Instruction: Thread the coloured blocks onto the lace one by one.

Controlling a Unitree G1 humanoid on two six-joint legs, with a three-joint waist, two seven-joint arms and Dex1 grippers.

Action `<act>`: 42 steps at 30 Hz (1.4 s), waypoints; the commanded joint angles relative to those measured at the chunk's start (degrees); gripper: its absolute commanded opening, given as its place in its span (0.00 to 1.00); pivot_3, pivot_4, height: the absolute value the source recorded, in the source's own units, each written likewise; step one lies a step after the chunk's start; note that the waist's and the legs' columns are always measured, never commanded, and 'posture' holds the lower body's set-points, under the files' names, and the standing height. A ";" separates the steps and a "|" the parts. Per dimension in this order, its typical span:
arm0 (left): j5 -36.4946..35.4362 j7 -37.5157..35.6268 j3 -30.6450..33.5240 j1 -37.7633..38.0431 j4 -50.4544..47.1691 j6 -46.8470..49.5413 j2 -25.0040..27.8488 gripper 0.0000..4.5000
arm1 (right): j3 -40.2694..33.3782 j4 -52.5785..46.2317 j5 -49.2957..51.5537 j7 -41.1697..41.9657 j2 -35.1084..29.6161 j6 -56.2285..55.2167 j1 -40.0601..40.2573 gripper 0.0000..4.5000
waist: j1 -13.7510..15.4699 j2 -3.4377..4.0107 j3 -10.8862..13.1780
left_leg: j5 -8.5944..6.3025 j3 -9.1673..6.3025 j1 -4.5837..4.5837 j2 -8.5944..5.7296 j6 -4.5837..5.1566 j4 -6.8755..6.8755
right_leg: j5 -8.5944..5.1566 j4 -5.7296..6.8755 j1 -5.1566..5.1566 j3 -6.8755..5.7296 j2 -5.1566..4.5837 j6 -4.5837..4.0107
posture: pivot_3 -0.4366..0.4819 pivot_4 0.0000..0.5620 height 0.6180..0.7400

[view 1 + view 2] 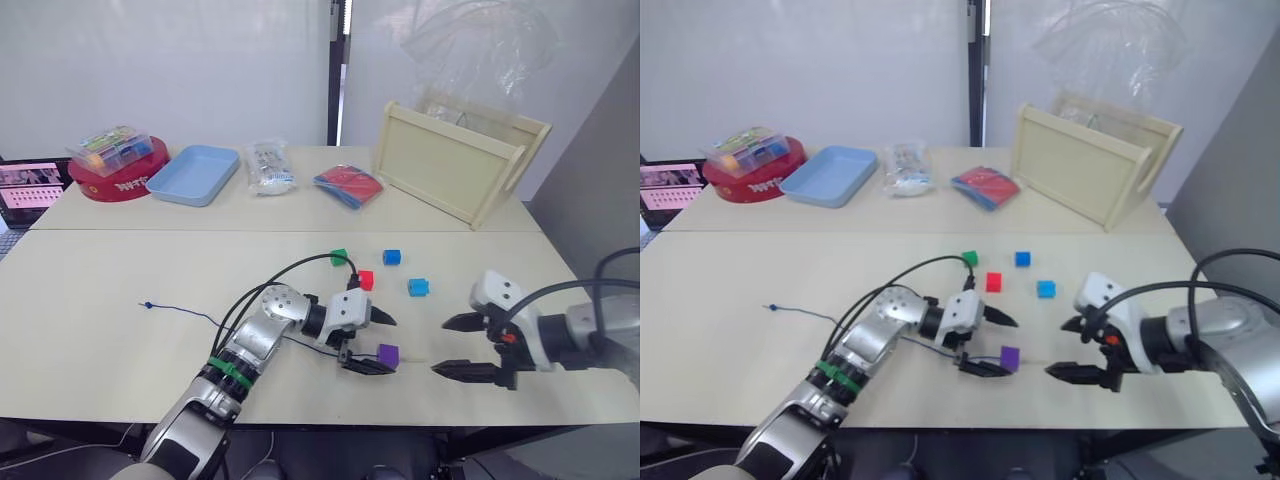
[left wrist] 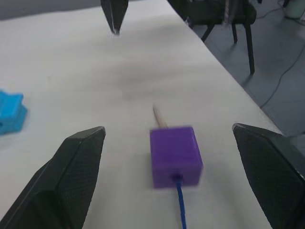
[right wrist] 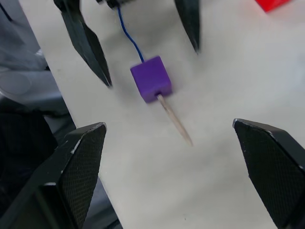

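While both sets of black fingers stand spread and grasp nothing, the step in hand is judged to be drawing the lace through the first cube. The left gripper (image 1: 370,343) straddles the small purple plastic cube (image 1: 388,353), which lies on the pale tabletop (image 1: 120,290) near its front edge, between the two fingers and touching neither. The thin dark blue lace (image 2: 181,210) enters the cube's near face, and its pale stiff tip (image 3: 174,120) projects from the far face toward the right gripper (image 1: 462,345), which faces it a short way off. To do this well, the right fingers should close on the tip alone and pull level while the left steadies the cube. Further back, toward the tabletop's middle, lie the red (image 1: 365,281), green (image 1: 339,257), dark blue (image 1: 391,257) and light blue (image 1: 418,287) plastic cubes, unthreaded.
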 commanded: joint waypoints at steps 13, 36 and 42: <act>3.82 5.84 -3.17 0.40 -0.19 0.79 -2.42 0.88 | -5.28 2.06 -4.05 0.59 -2.68 -16.07 12.08 1.00 | -0.13 -0.02 0.01 | 0.00 0.00 0.07 -0.02 0.00 0.00 | -0.01 -0.02 0.07 -0.01 0.01 0.02 | 0.48 0.27 1.00; 6.12 6.36 -4.23 0.36 0.61 0.12 -2.09 0.27 | 20.26 14.96 -18.72 -2.68 8.63 -33.49 -2.39 0.88 | -0.23 -0.02 0.01 | 0.01 0.00 0.11 -0.01 -0.02 0.01 | -0.01 0.00 0.09 -0.01 0.00 0.02 | 0.48 0.27 1.00; 6.08 5.93 -4.28 0.18 0.80 0.07 -2.06 0.27 | 21.33 14.66 -18.68 -2.91 11.28 -32.61 -2.82 0.44 | -0.18 -0.01 0.00 | 0.02 -0.01 0.10 -0.01 -0.03 0.03 | -0.01 0.02 0.08 -0.02 0.00 0.02 | 0.48 0.27 1.00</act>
